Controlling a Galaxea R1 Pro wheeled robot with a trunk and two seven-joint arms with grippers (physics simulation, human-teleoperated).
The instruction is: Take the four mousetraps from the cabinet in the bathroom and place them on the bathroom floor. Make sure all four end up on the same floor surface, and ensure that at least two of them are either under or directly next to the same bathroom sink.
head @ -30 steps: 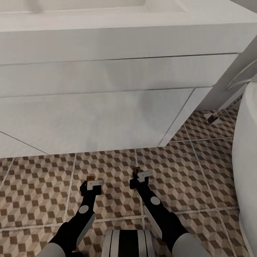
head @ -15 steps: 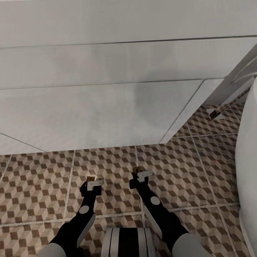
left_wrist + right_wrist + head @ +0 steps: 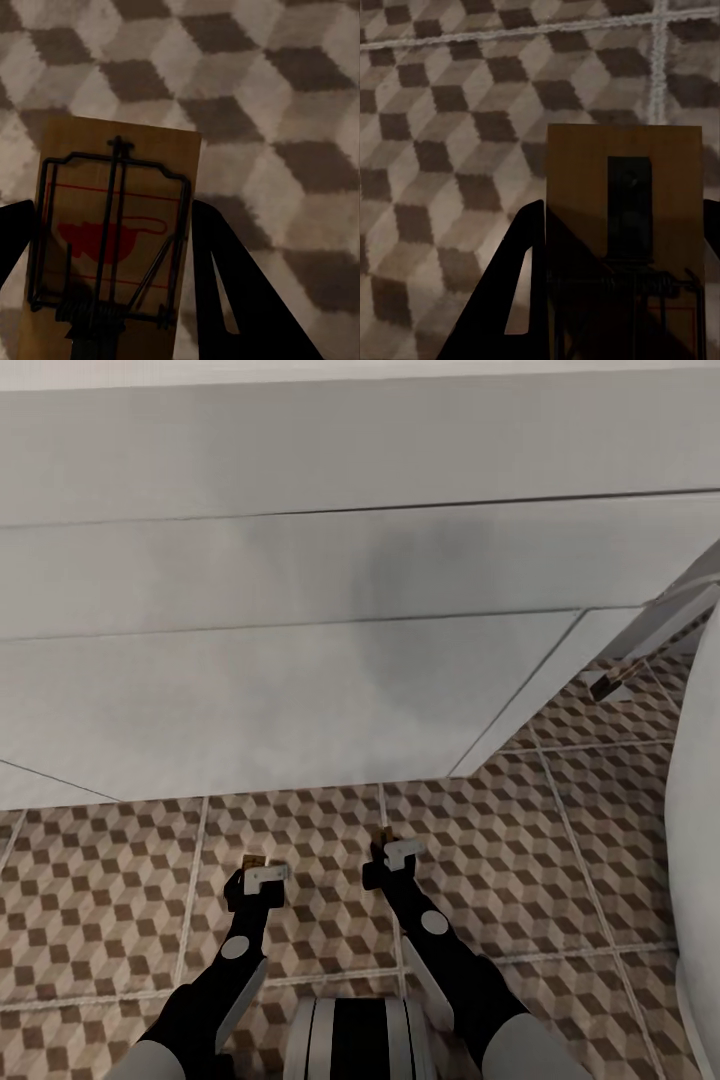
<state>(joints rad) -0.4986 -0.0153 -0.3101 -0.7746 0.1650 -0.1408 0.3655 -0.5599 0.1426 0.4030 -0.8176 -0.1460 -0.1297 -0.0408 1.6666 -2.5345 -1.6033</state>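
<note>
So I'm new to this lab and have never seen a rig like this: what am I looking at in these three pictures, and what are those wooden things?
This is a simulated two-armed wheeled robot. The big picture looks down from its head: two dark arms reach forward over the bathroom floor, patterned in brown and beige cubes, in front of a white vanity unit. A white tub edge shows at the right.

The other two pictures come from cameras beside each gripper, looking along its fingers. The left gripper is shut on a mousetrap, a tan wooden board with a wire spring and a red printed mark. The right gripper is shut on a second mousetrap. Both are held above the tiles, not yet put down.
</note>
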